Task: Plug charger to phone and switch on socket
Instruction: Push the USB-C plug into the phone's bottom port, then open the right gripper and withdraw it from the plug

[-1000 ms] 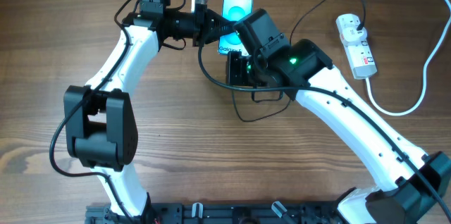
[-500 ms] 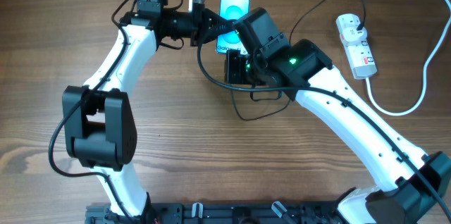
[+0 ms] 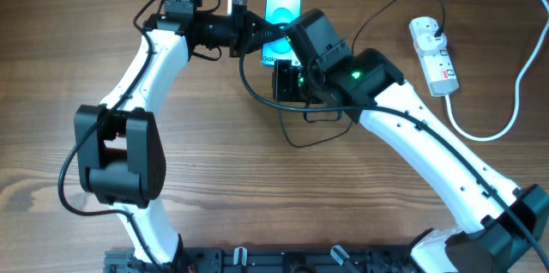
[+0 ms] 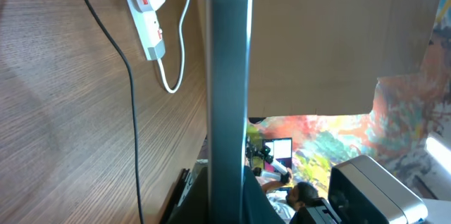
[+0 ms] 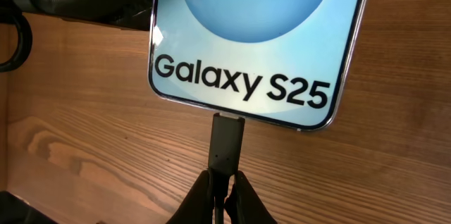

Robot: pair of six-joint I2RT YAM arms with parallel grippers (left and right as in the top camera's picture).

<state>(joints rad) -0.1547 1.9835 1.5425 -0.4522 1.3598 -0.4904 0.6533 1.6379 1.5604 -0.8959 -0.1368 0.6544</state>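
A brown wooden desk (image 3: 214, 178) fills the overhead view. The left arm (image 3: 146, 67) reaches from the near edge toward the far edge, its wrist bent to the right, and the left gripper (image 3: 256, 34) is closed on the left side of the phone (image 3: 284, 7), which sits near the middle of the far edge with its cyan screen up. The right arm (image 3: 412, 127) stretches diagonally from the near right corner, and the right gripper (image 5: 224, 185) has its jaws just starting to open around the charger (image 5: 226, 143), whose tip touches the phone's bottom edge below the "Galaxy S25" text; whether it is seated inside I cannot tell. The black cable (image 3: 386, 7) loops back to the socket (image 3: 433, 54) by the right edge, beside its white cord (image 3: 506, 118). Compared with a second ago, the left gripper and phone have edged slightly toward the far left corner, while the right arm holds the same pose
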